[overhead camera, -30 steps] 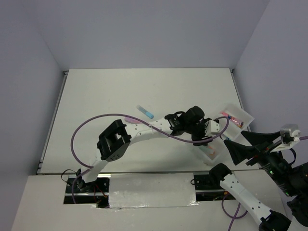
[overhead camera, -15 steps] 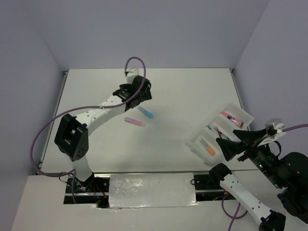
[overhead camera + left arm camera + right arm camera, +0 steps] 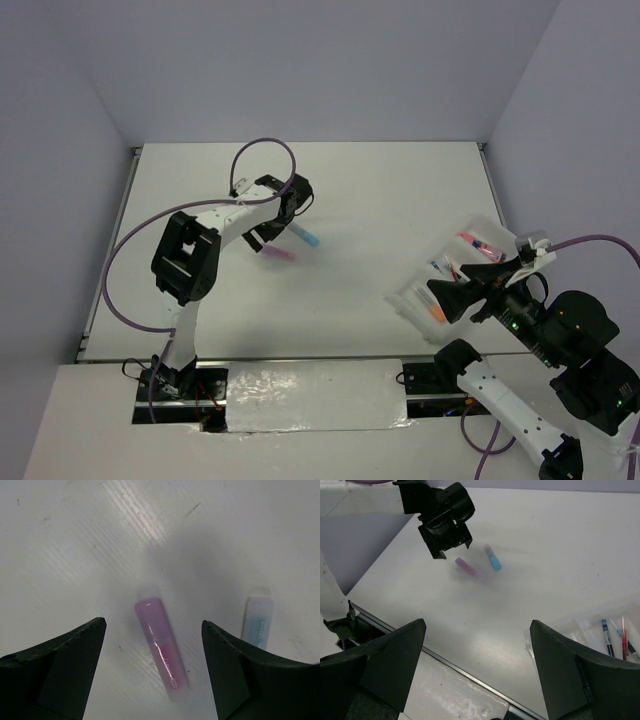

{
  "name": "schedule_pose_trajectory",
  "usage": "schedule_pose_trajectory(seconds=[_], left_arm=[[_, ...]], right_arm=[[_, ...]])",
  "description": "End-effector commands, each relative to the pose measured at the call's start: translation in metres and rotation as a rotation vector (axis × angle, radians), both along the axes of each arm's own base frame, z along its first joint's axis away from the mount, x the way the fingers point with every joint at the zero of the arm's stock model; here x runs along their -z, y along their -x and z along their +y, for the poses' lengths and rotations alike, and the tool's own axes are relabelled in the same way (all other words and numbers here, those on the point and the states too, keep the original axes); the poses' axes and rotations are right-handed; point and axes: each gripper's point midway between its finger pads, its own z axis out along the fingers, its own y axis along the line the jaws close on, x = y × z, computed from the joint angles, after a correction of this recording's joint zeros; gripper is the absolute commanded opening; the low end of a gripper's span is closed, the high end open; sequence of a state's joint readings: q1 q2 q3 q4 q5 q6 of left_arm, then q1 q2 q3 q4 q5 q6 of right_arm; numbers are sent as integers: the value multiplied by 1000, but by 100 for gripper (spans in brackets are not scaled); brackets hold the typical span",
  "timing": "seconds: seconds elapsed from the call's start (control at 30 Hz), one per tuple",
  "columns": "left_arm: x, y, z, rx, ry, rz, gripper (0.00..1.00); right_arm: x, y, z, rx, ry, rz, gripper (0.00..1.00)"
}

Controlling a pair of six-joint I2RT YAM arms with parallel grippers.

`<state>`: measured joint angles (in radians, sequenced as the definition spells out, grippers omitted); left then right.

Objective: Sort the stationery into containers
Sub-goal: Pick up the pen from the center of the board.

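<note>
Tabletop (image 3: 400,200), purple highlighter (image 3: 162,650) below left end effector (image 3: 152,626)

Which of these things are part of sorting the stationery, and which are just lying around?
Part of the job: purple highlighter, blue highlighter, tray, blue pen and red pen in it, left tool.
Just lying about: purple cable, crinkled sheet at the near edge.
</note>
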<state>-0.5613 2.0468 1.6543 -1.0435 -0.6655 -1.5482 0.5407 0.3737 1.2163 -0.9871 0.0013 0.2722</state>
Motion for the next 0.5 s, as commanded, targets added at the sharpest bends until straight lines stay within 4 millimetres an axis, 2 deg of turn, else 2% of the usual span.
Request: schedule_pose_trajectory(seconds=[0.0, 0.1, 0.3, 0.47], left_arm=[[10, 13, -3, -63, 53, 19, 90], [24, 19, -9, -54, 81, 46, 89], [50, 16, -18, -23, 118, 55, 87], [67, 16, -21, -11, 136, 46, 79]], right_arm=[[-9, -2, 4, -12, -25, -35, 92], [-6, -3, 5, -15, -23, -31, 92], [-5, -3, 7, -24, -30, -31, 92], [-9, 0, 11, -48, -46, -38, 92]])
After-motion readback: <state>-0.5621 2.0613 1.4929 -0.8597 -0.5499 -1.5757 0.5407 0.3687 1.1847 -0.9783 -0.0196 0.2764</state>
